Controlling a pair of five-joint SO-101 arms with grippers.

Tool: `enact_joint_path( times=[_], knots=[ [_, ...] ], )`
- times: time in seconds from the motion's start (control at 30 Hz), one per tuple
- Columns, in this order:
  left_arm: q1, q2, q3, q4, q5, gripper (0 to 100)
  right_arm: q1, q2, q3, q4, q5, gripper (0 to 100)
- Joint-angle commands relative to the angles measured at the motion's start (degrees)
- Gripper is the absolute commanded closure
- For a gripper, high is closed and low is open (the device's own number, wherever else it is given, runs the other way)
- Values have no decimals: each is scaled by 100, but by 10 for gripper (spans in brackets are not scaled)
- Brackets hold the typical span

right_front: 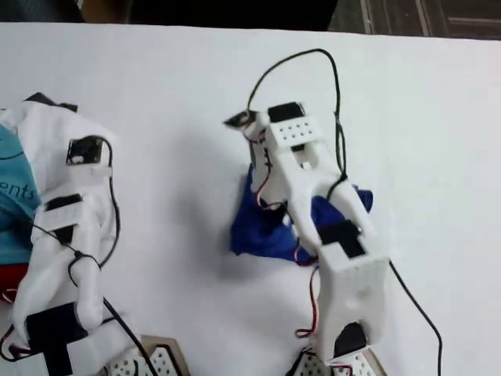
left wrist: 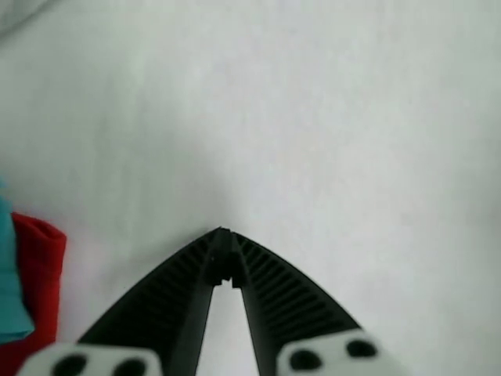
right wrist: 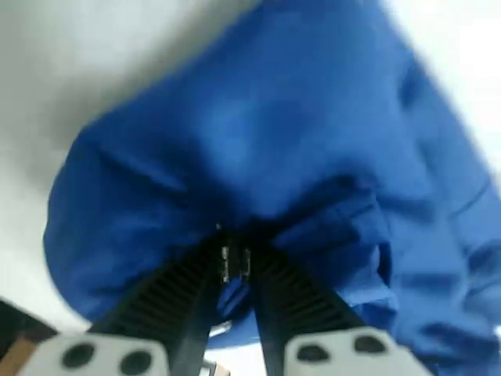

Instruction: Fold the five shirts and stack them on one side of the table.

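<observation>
A crumpled blue shirt (right_front: 262, 231) lies bunched at the middle of the white table (right_front: 172, 94), partly under the right arm (right_front: 313, 188). In the right wrist view my right gripper (right wrist: 233, 254) is shut on a fold of the blue shirt (right wrist: 258, 141). The left arm (right_front: 66, 219) stands at the table's left over a pile of shirts: a white one (right_front: 47, 125), a teal one (right_front: 16, 196) and a red one (right_front: 9, 276). My left gripper (left wrist: 223, 239) is shut with nothing in it, over a white surface, with red cloth (left wrist: 35, 266) and teal cloth (left wrist: 6, 290) beside it.
Black cables (right_front: 313, 59) loop from the right arm across the table's middle and trail down its right side. Open white tabletop stretches along the far edge and the right side.
</observation>
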State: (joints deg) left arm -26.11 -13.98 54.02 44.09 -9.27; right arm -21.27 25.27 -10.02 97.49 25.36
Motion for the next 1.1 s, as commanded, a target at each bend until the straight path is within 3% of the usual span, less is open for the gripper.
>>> enact_joint_path(
  times=[0.0, 0.4, 0.77, 1.07],
  knots=[
    [62, -237, 13, -70, 26, 975, 66, -1007, 624, 48, 185, 978],
    [62, -237, 13, -70, 26, 975, 233, -2185, 2488, 22, 431, 978],
    [62, -237, 13, -70, 18, 975, 1736, -3811, 3068, 22, 1125, 978],
    [62, -237, 22, -176, 18, 975, 1648, -4110, 3051, -1534, 580, 978]
  ],
)
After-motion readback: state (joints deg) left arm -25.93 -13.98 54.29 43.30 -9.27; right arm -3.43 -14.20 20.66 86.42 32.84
